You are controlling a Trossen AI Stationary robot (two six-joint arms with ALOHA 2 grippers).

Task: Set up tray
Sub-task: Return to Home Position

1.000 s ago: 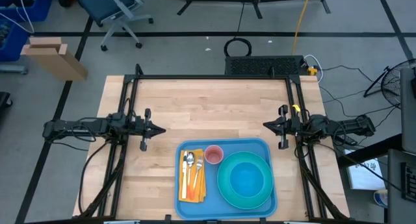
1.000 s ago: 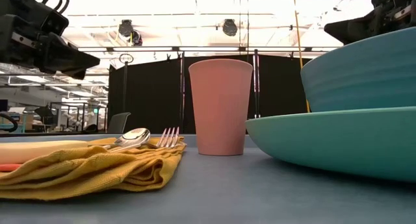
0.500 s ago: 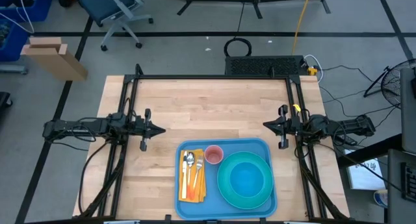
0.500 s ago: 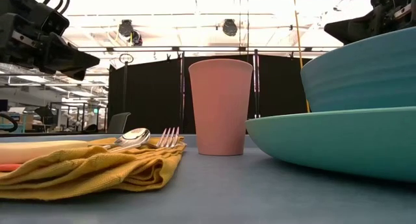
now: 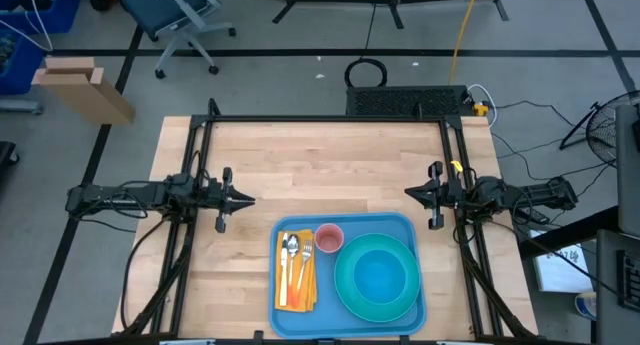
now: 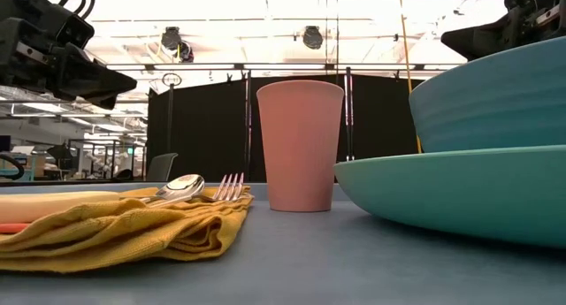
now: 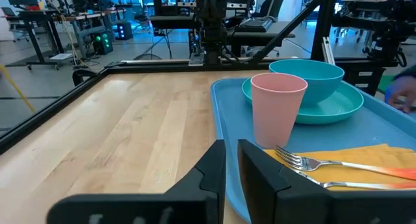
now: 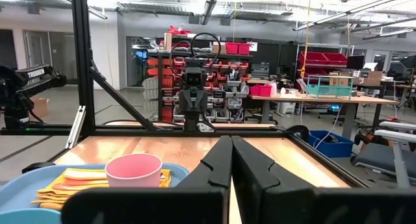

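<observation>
Small white lettering on a far-off dark arm (image 8: pixel 27 78), too faint to read; nothing else legible.

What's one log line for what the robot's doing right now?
tray: set | left gripper: slightly open, empty, parked left | right gripper: shut, empty, parked right

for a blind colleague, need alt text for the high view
Seen from above, a blue tray on the wooden table, at its lower edge, holds a yellow napkin with cutlery, a pink cup, and a teal bowl on a teal plate. The left hand and right hand sit at the two sides, clear of the tray, both empty.
</observation>
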